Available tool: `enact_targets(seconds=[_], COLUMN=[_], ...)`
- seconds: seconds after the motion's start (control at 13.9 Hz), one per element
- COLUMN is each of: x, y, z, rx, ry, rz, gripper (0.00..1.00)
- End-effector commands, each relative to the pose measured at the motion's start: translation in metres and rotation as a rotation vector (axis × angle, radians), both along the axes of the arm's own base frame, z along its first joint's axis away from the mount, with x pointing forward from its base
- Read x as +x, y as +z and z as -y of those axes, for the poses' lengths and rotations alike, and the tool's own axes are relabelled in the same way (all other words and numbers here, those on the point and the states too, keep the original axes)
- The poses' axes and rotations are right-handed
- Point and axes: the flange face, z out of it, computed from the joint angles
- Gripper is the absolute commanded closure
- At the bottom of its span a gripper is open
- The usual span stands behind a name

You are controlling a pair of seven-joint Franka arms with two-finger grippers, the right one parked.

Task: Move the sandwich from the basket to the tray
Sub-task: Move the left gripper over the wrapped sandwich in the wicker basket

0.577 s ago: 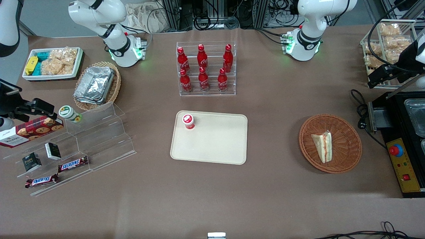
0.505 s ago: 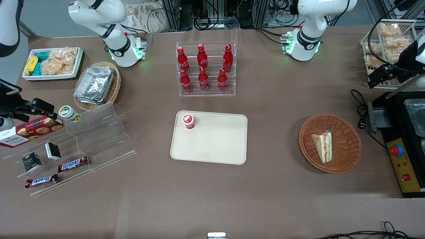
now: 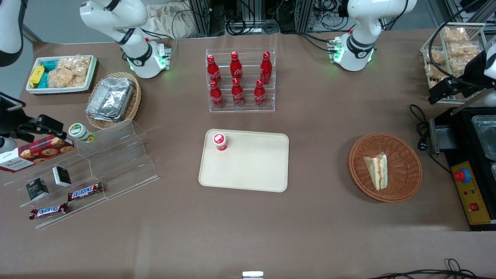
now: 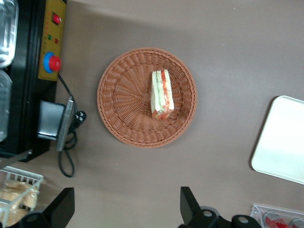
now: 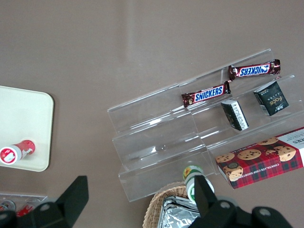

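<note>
The sandwich, a pale wedge with a red and green stripe, lies in the round reddish-brown wicker basket toward the working arm's end of the table. The beige tray lies flat mid-table, with a small red-capped container standing on its corner. My gripper hangs high over the table edge, farther from the front camera than the basket. It is open, with nothing between its fingers.
A black appliance with a red button and its cable sit beside the basket. A wire rack of snack bags stands near my gripper. An acrylic rack of red bottles stands farther from the front camera than the tray.
My gripper has shifted very slightly; the sandwich, basket and tray have not moved.
</note>
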Motion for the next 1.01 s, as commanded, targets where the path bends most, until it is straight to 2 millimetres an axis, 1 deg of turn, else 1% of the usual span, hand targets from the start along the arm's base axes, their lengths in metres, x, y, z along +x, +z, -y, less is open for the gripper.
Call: enact_targets(seconds=[0.0, 0.14, 0.36, 0.5, 0.65, 0.79, 0.86, 0.94], x=[0.024, 0.043, 0.068, 0.08, 0.087, 0.089, 0.089, 0.09], y=[-0.036, -0.064, -0.124, -0.163, -0.204, -0.244, -0.263, -0.276], z=[0.001, 0.002, 0.003, 0.005, 0.007, 0.008, 0.009, 0.016], rx=[-0.02, -0.014, -0.019, -0.021, -0.023, -0.025, -0.027, -0.027], ry=[0.024, 0.02, 0.047, 0.045, 0.042, 0.043, 0.043, 0.031], rz=[-0.062, -0.066, -0.057, -0.057, -0.043, -0.031, -0.038, -0.038], gripper=[0.0, 0.0, 0.0, 0.0, 0.0, 0.0, 0.0, 0.0])
